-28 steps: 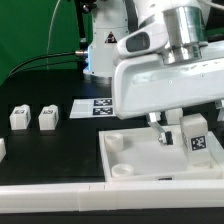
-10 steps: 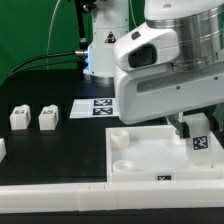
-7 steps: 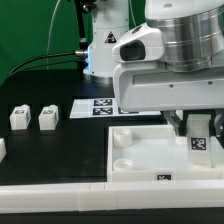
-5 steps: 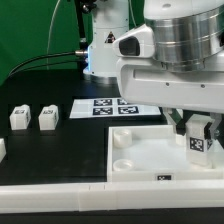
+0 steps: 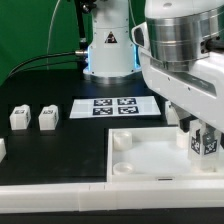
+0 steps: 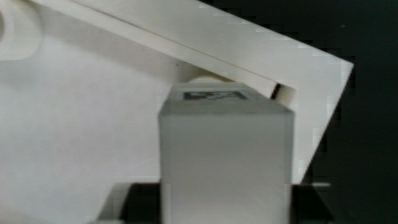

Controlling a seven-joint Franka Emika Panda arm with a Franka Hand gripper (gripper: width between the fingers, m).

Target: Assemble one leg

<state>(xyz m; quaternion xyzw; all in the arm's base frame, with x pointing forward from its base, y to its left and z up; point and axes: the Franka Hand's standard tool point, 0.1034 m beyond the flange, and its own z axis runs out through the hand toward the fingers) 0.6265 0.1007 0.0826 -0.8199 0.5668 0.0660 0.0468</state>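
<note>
My gripper (image 5: 204,130) is shut on a white leg (image 5: 206,143) with a black-and-white tag on its face. It holds the leg upright over the near right corner of the large white panel (image 5: 150,155). In the wrist view the leg (image 6: 226,150) fills the middle, its tagged end near a round corner socket (image 6: 210,78) of the panel (image 6: 89,120). Whether the leg touches the socket I cannot tell. Two more legs (image 5: 19,117) (image 5: 49,117) lie on the black table at the exterior view's left.
The marker board (image 5: 115,106) lies behind the panel. The robot base (image 5: 108,45) stands at the back. A white part (image 5: 2,150) shows at the exterior view's left edge. A white rail (image 5: 60,195) runs along the front.
The gripper has carried the leg slightly toward the exterior view's right, over the panel's right side, and turned; the marker board is now uncovered.
</note>
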